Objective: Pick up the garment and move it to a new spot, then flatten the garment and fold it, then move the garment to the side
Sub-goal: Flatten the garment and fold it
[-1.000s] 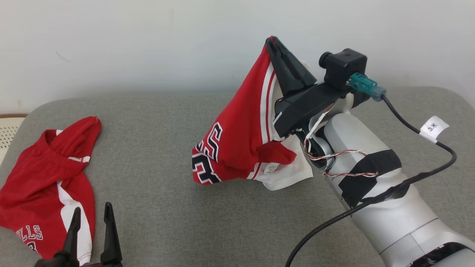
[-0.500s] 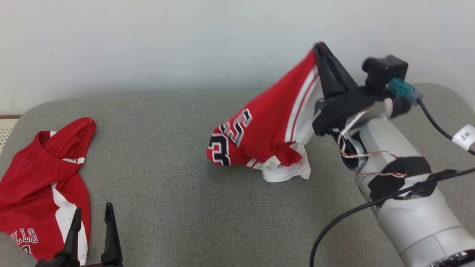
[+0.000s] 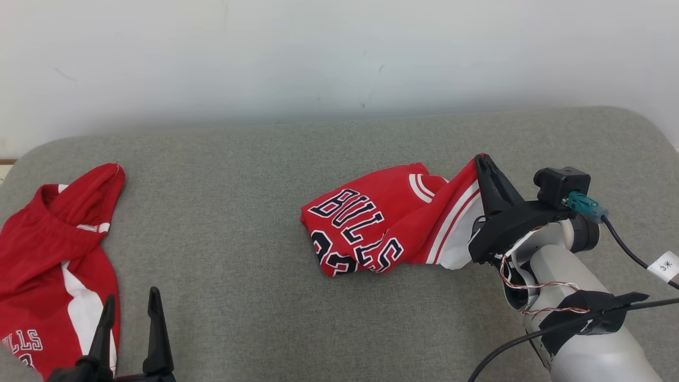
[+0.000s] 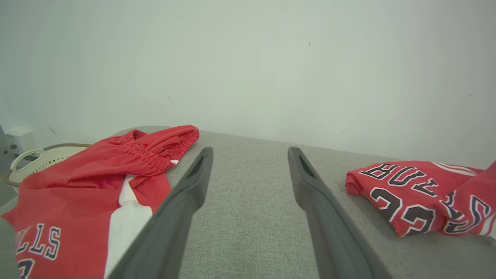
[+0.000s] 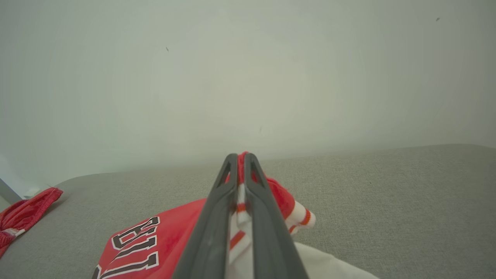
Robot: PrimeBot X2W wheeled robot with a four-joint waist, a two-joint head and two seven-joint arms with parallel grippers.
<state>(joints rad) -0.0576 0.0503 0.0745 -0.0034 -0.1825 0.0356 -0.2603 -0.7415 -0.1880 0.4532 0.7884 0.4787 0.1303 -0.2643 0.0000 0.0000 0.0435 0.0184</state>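
Note:
A red jersey point(image 3: 371, 228) with black and white lettering lies bunched on the grey cushion point(image 3: 238, 212), right of centre. My right gripper point(image 3: 480, 159) is shut on its striped red-and-white edge, holding that edge a little above the surface. In the right wrist view the cloth shows pinched between the closed fingers point(image 5: 217, 217), with the jersey point(image 5: 143, 248) spreading below left. My left gripper point(image 3: 131, 302) stands open at the lower left, nothing between its fingers. In the left wrist view the jersey point(image 4: 410, 193) lies at the right.
Red shorts point(image 3: 53, 254) with a white stripe lie crumpled at the cushion's left edge, beside my left gripper; they also show as shorts point(image 4: 97, 178) in the left wrist view. A pale basket point(image 4: 35, 159) sits beyond the left edge. A white wall point(image 3: 339, 53) rises behind.
My right gripper has come down and to the right with the jersey, which went from hanging in the air to lying mostly on the cushion. The head camera tilted slightly.

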